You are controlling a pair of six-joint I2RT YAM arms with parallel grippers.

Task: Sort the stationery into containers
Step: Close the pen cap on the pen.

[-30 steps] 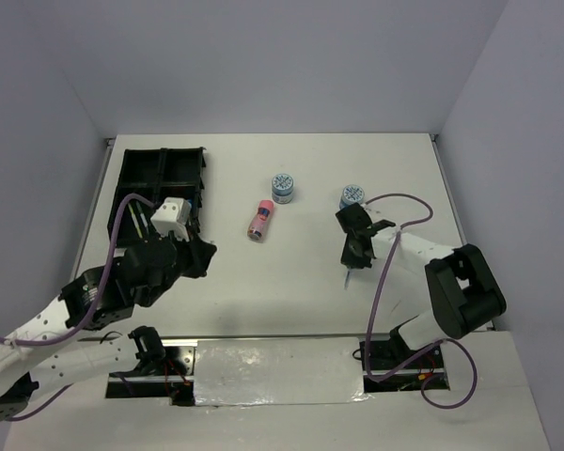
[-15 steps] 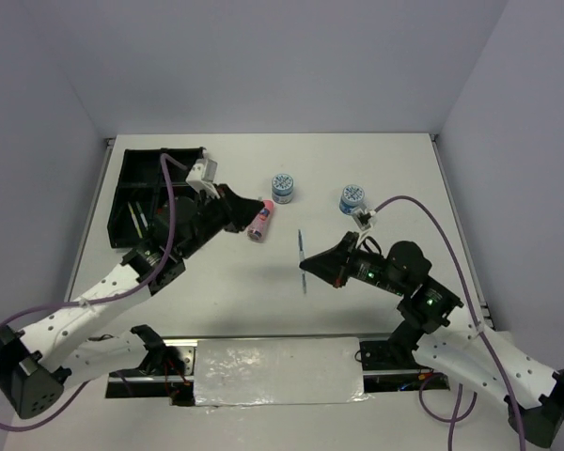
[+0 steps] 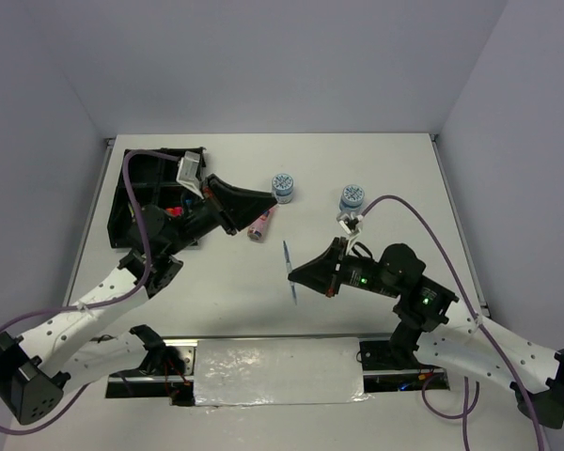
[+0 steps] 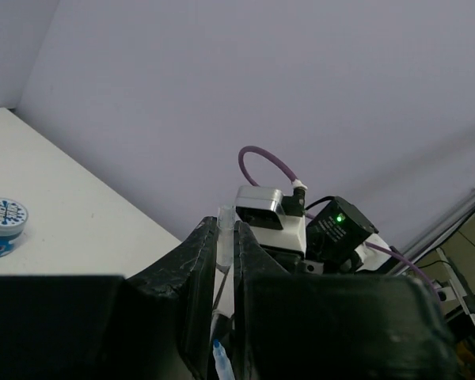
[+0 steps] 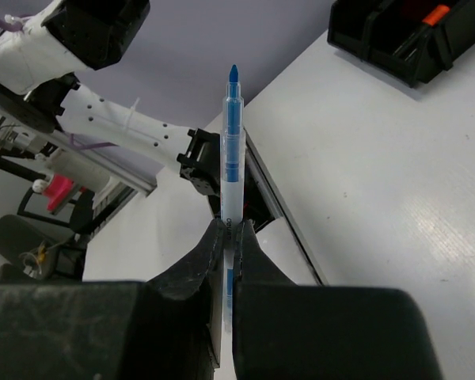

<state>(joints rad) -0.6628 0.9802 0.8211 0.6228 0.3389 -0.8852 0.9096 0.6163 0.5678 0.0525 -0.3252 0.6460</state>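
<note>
Ideally, the right gripper [image 5: 228, 237], clamped on the pen [image 5: 232, 150], needed a steady carry to the tray [image 3: 122, 197]; the left gripper [image 4: 226, 237] jaws were closed on a small item.

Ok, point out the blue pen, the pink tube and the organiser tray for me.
blue pen [image 5: 232, 166]: right wrist view, middle of its barrel.
pink tube [image 3: 259, 226]: top view, on its body.
organiser tray [image 5: 376, 43]: right wrist view, on its outer wall.
</note>
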